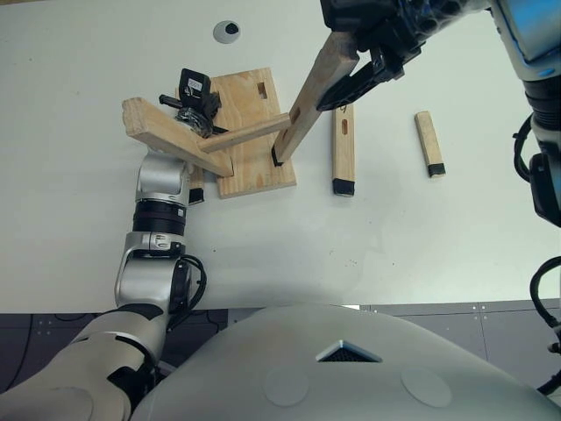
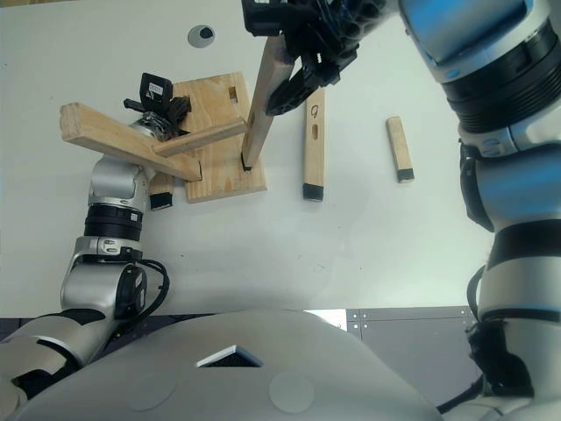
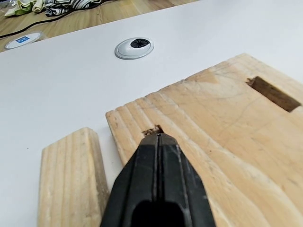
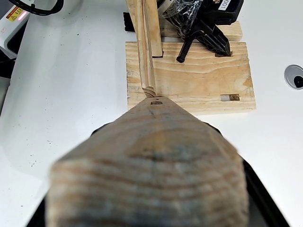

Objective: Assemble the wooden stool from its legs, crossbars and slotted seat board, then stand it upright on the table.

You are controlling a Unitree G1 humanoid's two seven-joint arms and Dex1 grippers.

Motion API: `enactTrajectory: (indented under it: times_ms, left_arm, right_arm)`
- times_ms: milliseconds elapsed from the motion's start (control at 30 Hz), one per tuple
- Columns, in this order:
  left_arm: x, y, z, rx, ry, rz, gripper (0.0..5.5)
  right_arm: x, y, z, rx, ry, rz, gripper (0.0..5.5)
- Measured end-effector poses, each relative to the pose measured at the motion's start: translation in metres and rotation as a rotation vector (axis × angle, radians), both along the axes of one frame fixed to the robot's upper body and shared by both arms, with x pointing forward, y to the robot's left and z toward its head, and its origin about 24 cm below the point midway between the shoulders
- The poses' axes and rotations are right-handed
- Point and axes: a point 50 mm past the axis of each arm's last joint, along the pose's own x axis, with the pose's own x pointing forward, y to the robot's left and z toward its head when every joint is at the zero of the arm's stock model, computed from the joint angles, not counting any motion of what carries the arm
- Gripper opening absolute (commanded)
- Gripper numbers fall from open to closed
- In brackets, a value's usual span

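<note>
Leg (image 1: pixel 302 118) in right tool (image 1: pixel 340 86); label (image 1: pixel 191 84) illegible

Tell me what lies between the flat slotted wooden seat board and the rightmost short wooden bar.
A long slotted wooden leg with a black foot lies flat there, in both eye views.

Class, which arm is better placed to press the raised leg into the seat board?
Right: the right gripper clamps the leg, its lower end on the seat board; the left gripper is shut, empty.
</note>
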Motion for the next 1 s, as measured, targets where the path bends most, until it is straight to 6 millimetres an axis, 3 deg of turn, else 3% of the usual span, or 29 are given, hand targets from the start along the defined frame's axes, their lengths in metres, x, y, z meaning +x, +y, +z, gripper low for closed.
enactTrajectory:
  times_ms: [433, 533, 567, 700, 767, 867, 933, 1000]
  left_arm:
    - [0.004, -0.002, -0.003, 0.000, 0.006, -0.002, 0.00]
    - [0.004, 0.005, 0.007, -0.038, -0.001, 0.032, 0.00]
    - [0.006, 0.008, 0.018, -0.052, -0.037, 0.059, 0.00]
    - [0.019, 0.040, 0.146, -0.122, -0.495, 0.252, 0.00]
    - [0.010, 0.038, 0.186, -0.170, -0.640, 0.298, 0.00]
    - [-0.009, 0.019, 0.224, -0.301, -0.713, 0.316, 0.00]
    - [-0.020, -0.011, 0.257, -0.448, -0.768, 0.258, 0.00]
    - [-0.027, -0.041, 0.265, -0.551, -0.733, 0.188, 0.00]
  right_arm:
    - [-0.010, 0.009, -0.001, -0.016, -0.038, 0.015, 2.03]
    - [-0.010, 0.009, -0.002, -0.014, -0.034, 0.014, 2.03]
    - [-0.010, 0.010, -0.002, -0.011, -0.033, 0.017, 2.03]
    - [-0.011, 0.016, -0.003, 0.013, -0.032, 0.028, 2.03]
    - [-0.012, 0.016, -0.006, 0.016, -0.031, 0.025, 2.03]
    - [-0.013, 0.016, -0.006, 0.024, -0.035, 0.022, 2.03]
    - [-0.015, 0.016, -0.009, 0.035, -0.040, 0.003, 2.03]
    - [-0.017, 0.015, -0.010, 0.049, -0.044, -0.010, 2.03]
